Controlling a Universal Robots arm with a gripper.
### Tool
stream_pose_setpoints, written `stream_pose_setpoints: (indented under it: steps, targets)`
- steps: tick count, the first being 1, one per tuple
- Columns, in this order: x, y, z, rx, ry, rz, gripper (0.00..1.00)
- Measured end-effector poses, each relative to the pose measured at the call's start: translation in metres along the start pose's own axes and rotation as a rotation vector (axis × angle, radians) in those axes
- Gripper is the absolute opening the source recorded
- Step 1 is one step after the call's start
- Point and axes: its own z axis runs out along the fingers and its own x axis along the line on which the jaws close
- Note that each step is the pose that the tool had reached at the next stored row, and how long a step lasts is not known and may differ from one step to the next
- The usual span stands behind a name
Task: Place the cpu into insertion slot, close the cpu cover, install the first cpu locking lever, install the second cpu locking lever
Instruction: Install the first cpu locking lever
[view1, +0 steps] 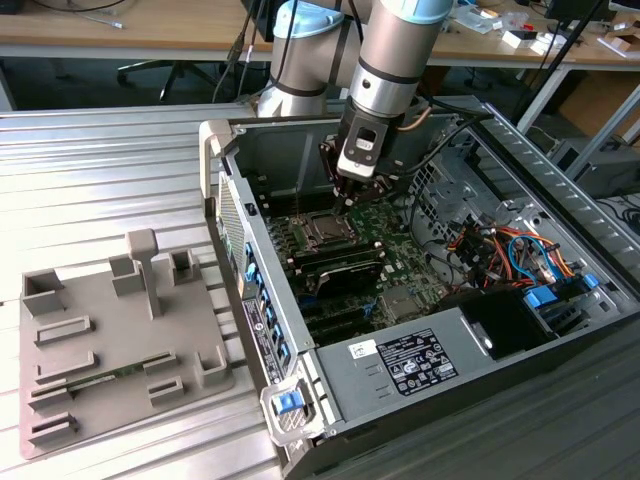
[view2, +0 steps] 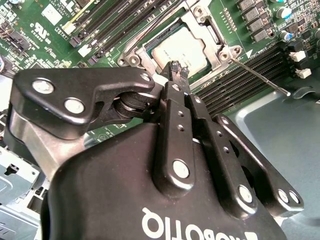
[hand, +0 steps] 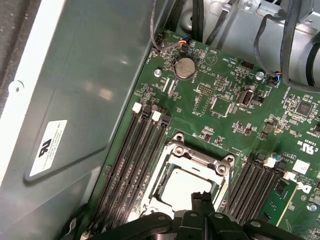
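Second wrist view | one claw (view2: 176, 68) — pressed together | one cpu (view2: 186, 50) | one cpu cover (view2: 212, 34)

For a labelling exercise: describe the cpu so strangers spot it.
In the open computer case, on the green motherboard, a square metal cpu cover sits between long black memory slots. The cpu is the silvery-grey square in its window, unlike those black neighbours.
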Motion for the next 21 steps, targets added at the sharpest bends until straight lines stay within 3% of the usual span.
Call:
stream_pose_setpoints:
  steps: [21]
  targets:
    - [0.0000,0.0000,0.0000,-0.0015,-0.0020,-0.036,0.11]
